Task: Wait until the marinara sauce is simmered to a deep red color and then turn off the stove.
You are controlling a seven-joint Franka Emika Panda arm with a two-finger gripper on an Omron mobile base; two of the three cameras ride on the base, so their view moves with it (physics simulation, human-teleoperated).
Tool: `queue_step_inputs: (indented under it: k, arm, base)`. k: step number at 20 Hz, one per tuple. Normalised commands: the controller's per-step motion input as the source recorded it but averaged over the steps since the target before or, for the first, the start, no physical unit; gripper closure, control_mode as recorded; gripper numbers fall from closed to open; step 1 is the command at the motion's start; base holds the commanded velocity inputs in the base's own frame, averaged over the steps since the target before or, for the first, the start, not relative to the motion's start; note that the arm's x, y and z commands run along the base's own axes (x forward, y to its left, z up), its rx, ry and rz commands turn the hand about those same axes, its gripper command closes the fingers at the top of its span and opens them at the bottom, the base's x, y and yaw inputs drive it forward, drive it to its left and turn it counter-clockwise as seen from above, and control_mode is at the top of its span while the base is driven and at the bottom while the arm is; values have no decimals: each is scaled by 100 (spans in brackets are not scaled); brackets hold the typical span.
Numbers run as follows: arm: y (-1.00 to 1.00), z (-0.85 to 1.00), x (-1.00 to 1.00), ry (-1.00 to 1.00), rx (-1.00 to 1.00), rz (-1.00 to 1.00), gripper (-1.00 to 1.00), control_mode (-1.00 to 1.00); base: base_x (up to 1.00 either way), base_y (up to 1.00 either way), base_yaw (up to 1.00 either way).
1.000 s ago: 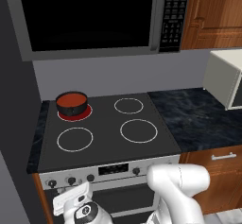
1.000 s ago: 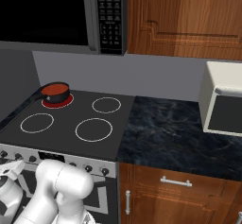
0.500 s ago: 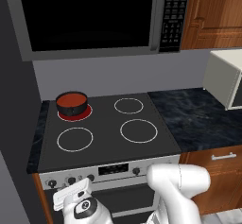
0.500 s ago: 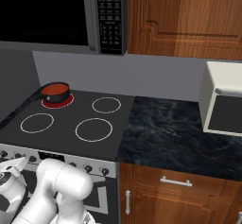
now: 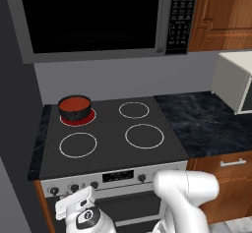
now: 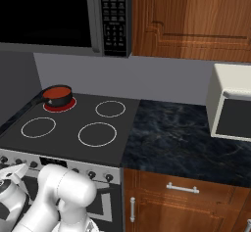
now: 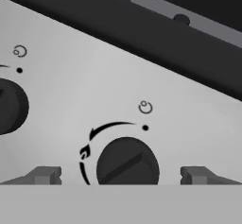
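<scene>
Hand view has the gripper [image 7: 121,176] parked right in front of a dark knob [image 7: 127,162] on the stove's silver front panel [image 7: 71,100], fingers spread wide with one tip either side of the knob and not touching it yet. A second knob [image 7: 9,106] sits just to its left.

The marinara sauce [image 5: 75,102] is in the small black pot [image 5: 76,109] on the far-left burner [image 5: 78,118], which glows red under it. The sauce still looks orange-red to me, so I'd guess it's not yet time to kill the heat.

What could go wrong: the fingers are way wider than the knob, so if they close off-centre they could slip off the knob instead of turning it. Also, I can't confirm this knob is the one for the far-left burner. The little ring icon [image 7: 145,107] above it is too small to read, and turning the wrong one leaves the sauce cooking.

Nothing blocks the knob itself. Around it: the stove [image 5: 110,143] with three unlit burners, a dark stone counter [image 6: 181,138] to the right, a white appliance [image 6: 230,101] on it, the microwave [image 5: 98,18] overhead and wooden cabinets [image 6: 191,18].
</scene>
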Motion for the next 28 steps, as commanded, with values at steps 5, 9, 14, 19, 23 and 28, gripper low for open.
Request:
queue_step_inputs:
  k: [5, 9, 14, 19, 23, 28]
  arm:
    - [3, 0, 4, 0, 0, 0, -100, -100]
    - [8, 0, 10, 0, 0, 0, -100, -100]
    - [9, 0, 11, 0, 0, 0, -100, -100]
    - [1, 0, 2, 0, 0, 0, 100, -100]
    - [0, 0, 0, 0, 0, 0, 100, -100]
    - [0, 0, 0, 0, 0, 0, 100, -100]
  base:
    - [0, 0, 0]
    - [0, 0, 0]
    - [0, 0, 0]
    - [0, 0, 0]
    - [0, 0, 0]
    - [0, 0, 0]
